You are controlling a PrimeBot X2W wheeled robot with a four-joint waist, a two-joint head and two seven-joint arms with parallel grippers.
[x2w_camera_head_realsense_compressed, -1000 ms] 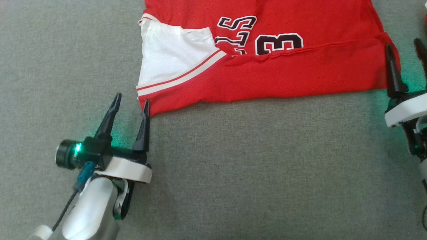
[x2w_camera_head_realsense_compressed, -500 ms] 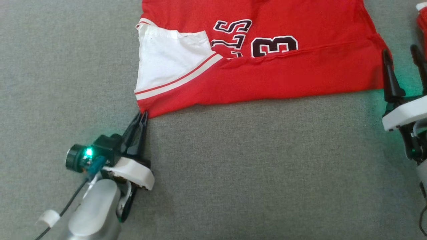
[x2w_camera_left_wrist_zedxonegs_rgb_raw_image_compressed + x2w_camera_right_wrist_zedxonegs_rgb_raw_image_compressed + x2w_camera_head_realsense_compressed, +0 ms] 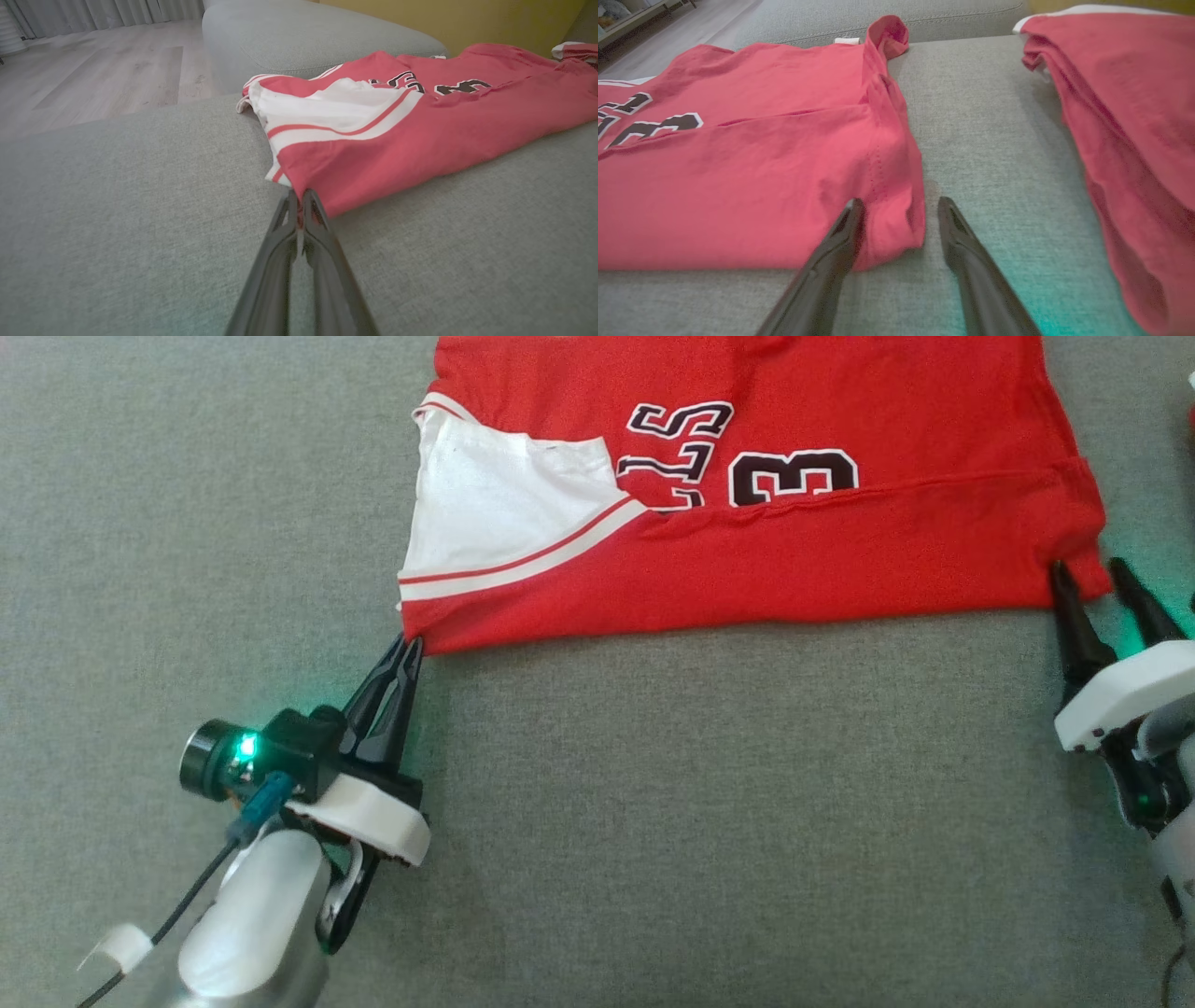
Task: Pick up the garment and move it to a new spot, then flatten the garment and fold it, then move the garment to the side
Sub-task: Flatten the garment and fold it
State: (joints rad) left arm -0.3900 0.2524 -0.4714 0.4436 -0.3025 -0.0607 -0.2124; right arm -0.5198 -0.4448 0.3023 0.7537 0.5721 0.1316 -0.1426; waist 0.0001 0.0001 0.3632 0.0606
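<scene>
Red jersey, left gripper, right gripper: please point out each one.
red jersey (image 3: 794, 560), head view, on the folded red panel.
left gripper (image 3: 411, 646), head view, between closed fingertips at the jersey's corner.
right gripper (image 3: 1086, 566), head view, between open fingertips astride the other corner.

We take the garment (image 3: 747, 551) as our landmark: it lies spread on the cushion (image 3: 653, 803), toward its far side. At the garment's near left corner is our left gripper (image 3: 411, 649), tips touching the cloth. At its near right corner is our right gripper (image 3: 1086, 569), one finger on each side. Right of the garment, apart from it, lies a folded pile (image 3: 1134, 116). Beyond the garment's left end, off the cushion, is the floor (image 3: 93, 70).
</scene>
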